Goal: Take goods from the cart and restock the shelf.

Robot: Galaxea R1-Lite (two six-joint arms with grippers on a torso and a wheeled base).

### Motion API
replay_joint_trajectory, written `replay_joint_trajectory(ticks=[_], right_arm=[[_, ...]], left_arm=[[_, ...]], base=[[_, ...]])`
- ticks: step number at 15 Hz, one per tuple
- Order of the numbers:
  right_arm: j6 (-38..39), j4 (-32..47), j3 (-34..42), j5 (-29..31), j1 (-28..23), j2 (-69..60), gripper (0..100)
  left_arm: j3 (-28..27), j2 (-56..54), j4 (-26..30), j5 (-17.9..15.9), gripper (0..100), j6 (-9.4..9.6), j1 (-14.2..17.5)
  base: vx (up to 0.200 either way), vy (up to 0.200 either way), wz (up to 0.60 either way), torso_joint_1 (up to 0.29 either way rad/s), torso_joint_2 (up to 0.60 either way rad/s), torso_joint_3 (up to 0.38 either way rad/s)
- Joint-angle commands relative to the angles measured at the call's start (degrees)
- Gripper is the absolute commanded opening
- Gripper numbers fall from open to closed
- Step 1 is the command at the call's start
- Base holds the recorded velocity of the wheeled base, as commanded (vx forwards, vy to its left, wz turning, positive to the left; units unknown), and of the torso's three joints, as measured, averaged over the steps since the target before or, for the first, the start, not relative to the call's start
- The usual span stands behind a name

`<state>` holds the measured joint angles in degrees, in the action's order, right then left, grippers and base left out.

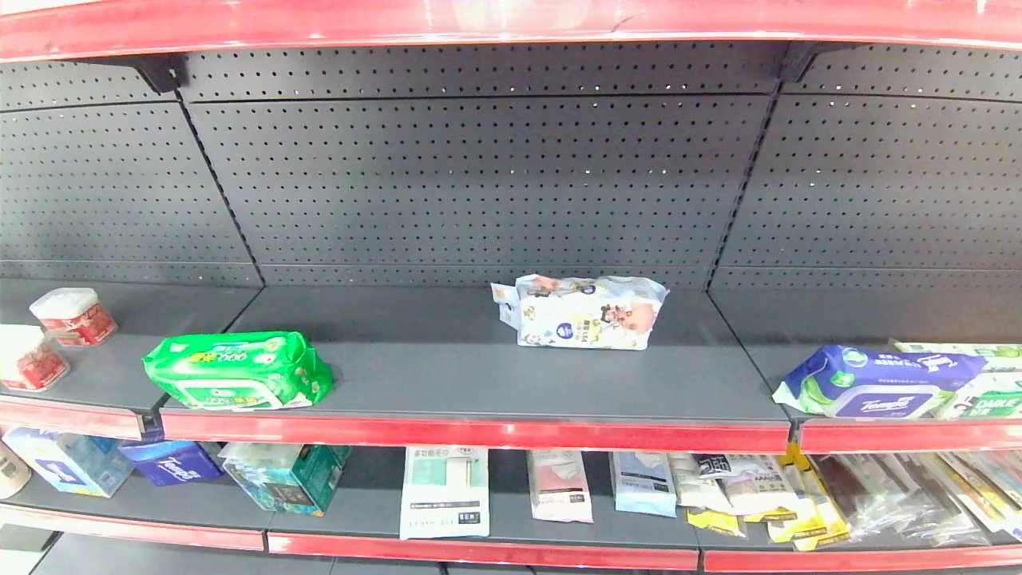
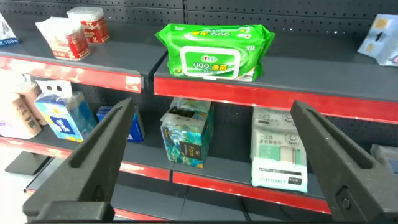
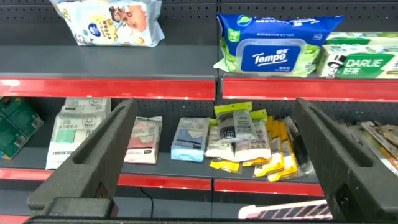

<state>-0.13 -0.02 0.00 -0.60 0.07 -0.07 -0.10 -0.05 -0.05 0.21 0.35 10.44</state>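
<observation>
The shelf (image 1: 447, 359) is only thinly stocked. On its middle board a green wipes pack (image 1: 239, 371) lies at the front edge toward the left, and a white cartoon-printed pack (image 1: 587, 311) sits farther back, right of centre. The two are well apart, with bare board between them. On the bay to the right, a blue-and-white wipes pack (image 1: 878, 382) lies at the front, touching a green-and-white pack (image 1: 986, 391) beside it. On the bay to the left stand two red-and-white tubs (image 1: 73, 315). The lower board carries a teal box (image 1: 291, 475), flat packets (image 1: 444, 489) and other small goods. The left tool (image 2: 211, 109) hangs in front of the shelf, facing the green wipes pack, with its fingers spread wide and nothing between them. The right tool (image 3: 214, 106) is likewise released and empty, level with the lower board beneath the cartoon-printed pack and the blue-and-white wipes pack. By the look of it, a few goods are already placed, but most of the middle board is yet to be filled, so the job seems nearer its start than its end. With both tools free, the next step is probably to fetch another item from the cart and set it in the open stretch between the two packs.
</observation>
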Motion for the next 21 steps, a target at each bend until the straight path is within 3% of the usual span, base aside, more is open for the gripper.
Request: replay_joint_trajectory(ticks=[1, 21], right_arm=[[0.05, 0.02, 0.00, -0.11, 0.01, 0.07, 100], [0.22, 0.02, 0.00, -0.19, 0.01, 0.07, 100]], left_arm=[[0.01, 0.05, -0.04, -0.03, 100, 0.00, 0.02], [0.01, 0.05, -0.04, -0.03, 100, 0.09, 0.02]], base=[[0.000, 0.000, -0.60, -0.022, -0.01, 0.002], [0.000, 0.000, -0.57, 0.002, 0.00, 0.003]])
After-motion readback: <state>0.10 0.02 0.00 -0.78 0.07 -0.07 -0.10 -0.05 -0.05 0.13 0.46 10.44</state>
